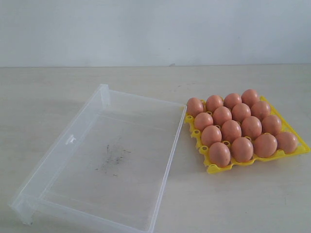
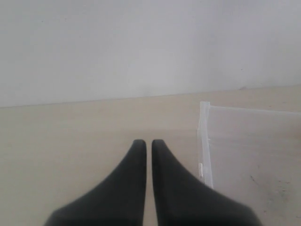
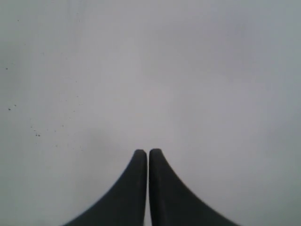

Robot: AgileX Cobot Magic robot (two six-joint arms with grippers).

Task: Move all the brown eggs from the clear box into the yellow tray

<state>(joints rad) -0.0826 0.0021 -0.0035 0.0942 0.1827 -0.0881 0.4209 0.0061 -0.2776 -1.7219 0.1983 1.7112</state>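
Lattice of the yellow tray is mostly hidden under the brown eggs filling its cups; only its edges show. It sits on the surface just beside the clear box, whose scuffed floor lies bare and whose near corner meets the exterior view's lower edge. The left gripper, fingers pressed together, hovers apart from a cut-off corner of the box. The right gripper, likewise closed, faces only a pale blank ground; tray and eggs are out of its sight.
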